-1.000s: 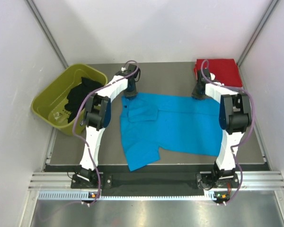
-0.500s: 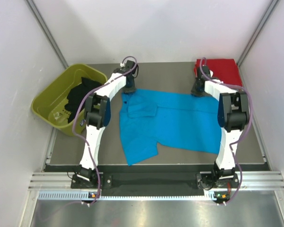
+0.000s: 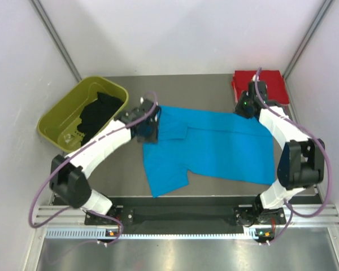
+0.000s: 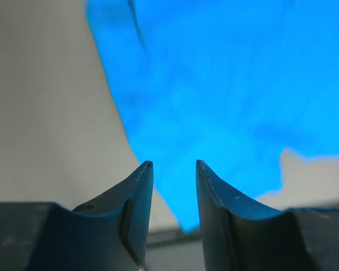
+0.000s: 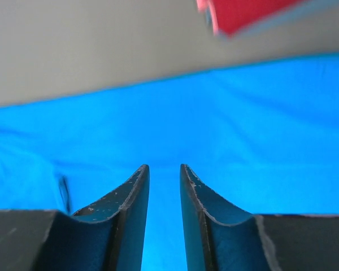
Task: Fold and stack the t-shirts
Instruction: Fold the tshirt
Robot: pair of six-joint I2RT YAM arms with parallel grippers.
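A bright turquoise-blue t-shirt (image 3: 214, 147) lies spread flat across the middle of the table, one sleeve pointing toward the near edge. My left gripper (image 3: 150, 127) hovers over its left end by the collar. In the left wrist view this gripper (image 4: 173, 164) is open, with blue cloth (image 4: 226, 84) and bare table beneath. At the shirt's far right corner, my right gripper (image 3: 244, 105) is also open (image 5: 164, 166), its jaws a narrow gap apart above the cloth (image 5: 214, 124). A folded red t-shirt (image 3: 268, 84) rests at the back right. A black t-shirt (image 3: 99, 113) sits in the tub.
The olive-green tub (image 3: 56, 121) stands at the table's left edge. White walls close in on both sides and behind. The red t-shirt's corner (image 5: 237, 14) shows just beyond the right gripper.
Both grippers have let go of the shirt's far edge and opened wider. The left arm swung down and left, its gripper now nearer. The right gripper rose near the red t-shirt.
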